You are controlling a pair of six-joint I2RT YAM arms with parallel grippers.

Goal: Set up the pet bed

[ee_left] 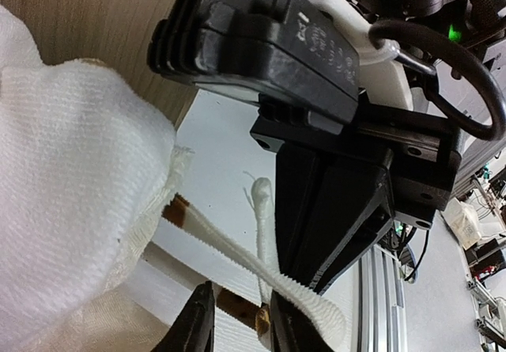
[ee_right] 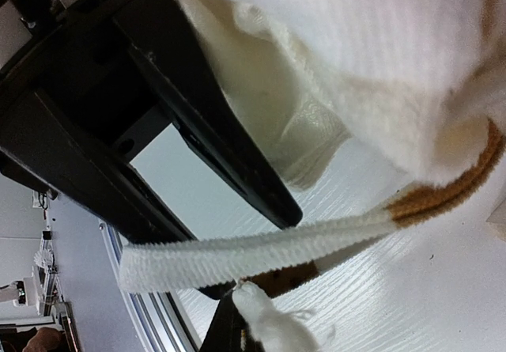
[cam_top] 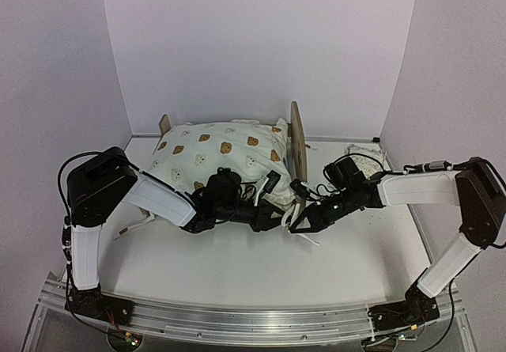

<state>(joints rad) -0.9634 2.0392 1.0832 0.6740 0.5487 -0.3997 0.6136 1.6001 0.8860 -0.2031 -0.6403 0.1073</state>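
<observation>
In the top view the left arm (cam_top: 158, 198) reaches from the left edge of the frame toward the centre, low over the white table (cam_top: 237, 281). Above it, in the upper middle, sits the pet bed (cam_top: 297, 158), its length running left to right. The low footboard (cam_top: 164, 123) is at the left end and the tall rounded headboard (cam_top: 296, 130) stands upright at the right end. A cream bear-print quilt (cam_top: 213, 150) covers everything between the two boards and spills over the near side, toward the arms.

The left gripper (ee_left: 241, 324) sits just below that hanging edge, near the foot of the headboard. In its wrist view the two dark fingertips stand a little apart at the bottom of the frame, leaving a narrow open gap. A white ribbed strap (ee_left: 237, 261) runs from the quilt's edge diagonally across that view and lies over the right-hand fingertip.

Just to the right, the right gripper (ee_left: 308, 269) comes down onto the same strap with its jaws closed to a point. Whether the strap is caught between them cannot be told. The right arm (cam_top: 419, 186) stretches away to the right edge of the frame.
</observation>
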